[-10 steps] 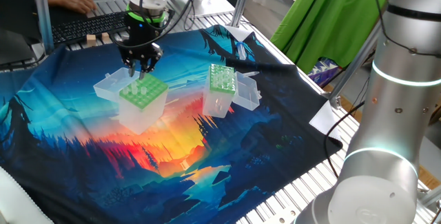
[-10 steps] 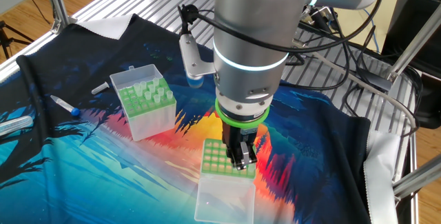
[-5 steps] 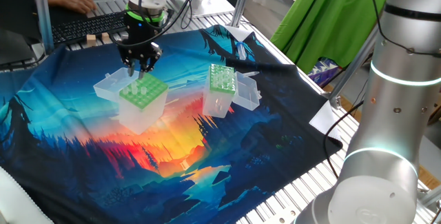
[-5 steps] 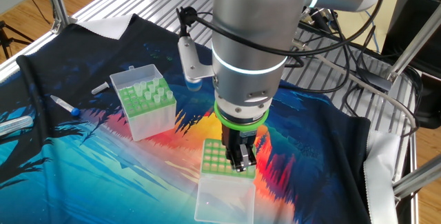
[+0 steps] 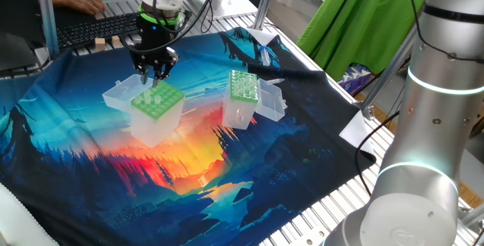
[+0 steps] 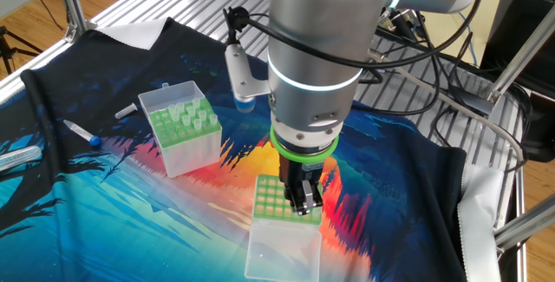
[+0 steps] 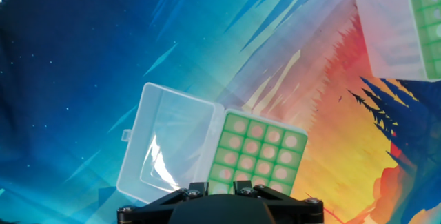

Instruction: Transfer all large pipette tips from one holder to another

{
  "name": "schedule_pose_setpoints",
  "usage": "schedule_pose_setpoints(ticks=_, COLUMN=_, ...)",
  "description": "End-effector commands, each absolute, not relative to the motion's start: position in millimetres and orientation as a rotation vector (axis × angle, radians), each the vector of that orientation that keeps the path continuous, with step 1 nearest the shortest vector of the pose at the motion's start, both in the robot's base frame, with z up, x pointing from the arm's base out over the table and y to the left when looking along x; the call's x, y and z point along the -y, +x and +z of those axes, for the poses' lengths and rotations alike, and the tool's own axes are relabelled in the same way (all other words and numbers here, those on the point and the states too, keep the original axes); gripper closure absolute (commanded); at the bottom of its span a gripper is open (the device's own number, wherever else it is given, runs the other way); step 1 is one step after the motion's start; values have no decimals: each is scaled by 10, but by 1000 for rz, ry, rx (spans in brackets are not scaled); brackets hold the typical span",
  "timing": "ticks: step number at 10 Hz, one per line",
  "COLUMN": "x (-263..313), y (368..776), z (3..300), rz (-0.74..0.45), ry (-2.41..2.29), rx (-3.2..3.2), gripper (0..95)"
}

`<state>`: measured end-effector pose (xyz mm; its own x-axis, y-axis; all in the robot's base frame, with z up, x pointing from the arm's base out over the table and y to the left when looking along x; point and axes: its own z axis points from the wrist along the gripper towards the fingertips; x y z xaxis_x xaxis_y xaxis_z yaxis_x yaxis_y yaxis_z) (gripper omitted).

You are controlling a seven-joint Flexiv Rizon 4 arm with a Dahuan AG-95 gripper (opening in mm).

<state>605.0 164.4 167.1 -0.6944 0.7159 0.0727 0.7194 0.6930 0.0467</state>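
The wide-holed light-green holder (image 5: 157,101) (image 6: 276,197) (image 7: 258,151) stands on the printed cloth with its clear lid (image 7: 169,148) folded open beside it. My gripper (image 5: 155,78) (image 6: 301,202) hangs straight over its top plate, fingers close together. Whether a tip sits between them does not show. The hand view shows only the black finger mounts, not the fingertips. The narrower holder (image 5: 243,87) (image 6: 178,130) (image 7: 400,31) stands apart, with several large pipette tips (image 6: 195,117) upright in it.
A blue-capped tube (image 6: 80,131) and a small white piece (image 6: 126,111) lie on the cloth beyond the narrower holder. A keyboard (image 5: 98,26) sits behind the cloth. A silver robot column (image 5: 431,125) stands at the near right, and green fabric (image 5: 363,19) hangs behind it.
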Motion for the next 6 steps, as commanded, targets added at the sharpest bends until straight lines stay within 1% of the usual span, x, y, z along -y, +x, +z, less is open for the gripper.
schedule_pose_setpoints(ticks=1, x=-1643, y=6051, z=1672, rz=-111, ry=-1206, rx=2846, gripper=760)
schedule_pose_setpoints(ticks=3, x=-1643, y=6051, z=1672, rz=-111, ry=-1206, rx=2846, gripper=760)
schedule_pose_setpoints(ticks=4, x=-1773, y=5994, z=1750, rz=-123, ry=-1223, rx=2851, gripper=760)
schedule_pose_setpoints(ticks=6, x=-1770, y=6005, z=1774, rz=-125, ry=-1224, rx=2851, gripper=760)
